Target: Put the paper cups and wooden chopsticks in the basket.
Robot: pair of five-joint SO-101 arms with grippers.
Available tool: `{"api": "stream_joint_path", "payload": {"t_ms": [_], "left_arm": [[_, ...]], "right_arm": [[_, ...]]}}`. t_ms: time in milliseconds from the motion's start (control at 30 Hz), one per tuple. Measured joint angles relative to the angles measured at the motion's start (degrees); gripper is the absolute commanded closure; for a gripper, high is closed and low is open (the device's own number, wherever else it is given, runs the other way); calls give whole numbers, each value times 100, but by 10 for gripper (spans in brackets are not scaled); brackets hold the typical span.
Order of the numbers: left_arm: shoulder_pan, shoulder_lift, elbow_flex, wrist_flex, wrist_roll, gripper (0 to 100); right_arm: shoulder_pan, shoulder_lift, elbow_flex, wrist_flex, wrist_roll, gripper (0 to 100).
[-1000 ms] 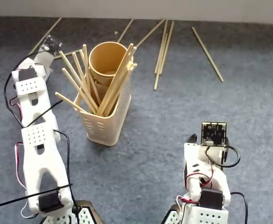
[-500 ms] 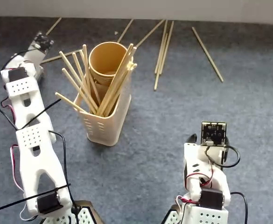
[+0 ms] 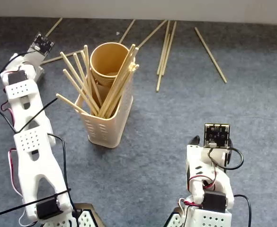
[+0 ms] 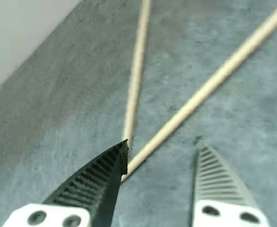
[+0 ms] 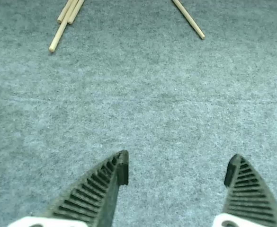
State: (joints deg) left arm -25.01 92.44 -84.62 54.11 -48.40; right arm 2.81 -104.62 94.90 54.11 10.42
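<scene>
Left gripper (image 4: 162, 144): jaws apart at a middling width, gripping nothing; one ribbed jaw is black, the other pale.
Floor chopsticks (image 4: 136, 71): two thin, round, pale wooden sticks lie flat. They meet at the black jaw's tip and fan out away from the gripper.
Right gripper (image 5: 178, 161): spread wide over bare carpet (image 5: 143, 94), holding nothing.
Loose chopsticks (image 5: 65, 21): well ahead of the right gripper, with their long axes pointing away from it.
Basket (image 3: 107, 125): tall cream plastic with a perforated wall, upright between the arms and nearer the left one.
Paper cup (image 3: 107, 61): tan, mouth up, inside the basket.
Basket chopsticks (image 3: 81, 85): they lean against the cup, tips up.
</scene>
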Motion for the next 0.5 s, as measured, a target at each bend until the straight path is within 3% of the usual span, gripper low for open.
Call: {"api": "stream_joint_path", "payload": {"t_ms": [233, 400, 500], "left_arm": [[62, 9, 88, 519, -853, 997], [53, 18, 79, 738, -888, 993], [9, -149, -396, 1240, -448, 993]], "right_arm": [[0, 0, 0, 0, 0, 684], [0, 0, 0, 0, 0, 684], [0, 0, 0, 0, 0, 684]]}}
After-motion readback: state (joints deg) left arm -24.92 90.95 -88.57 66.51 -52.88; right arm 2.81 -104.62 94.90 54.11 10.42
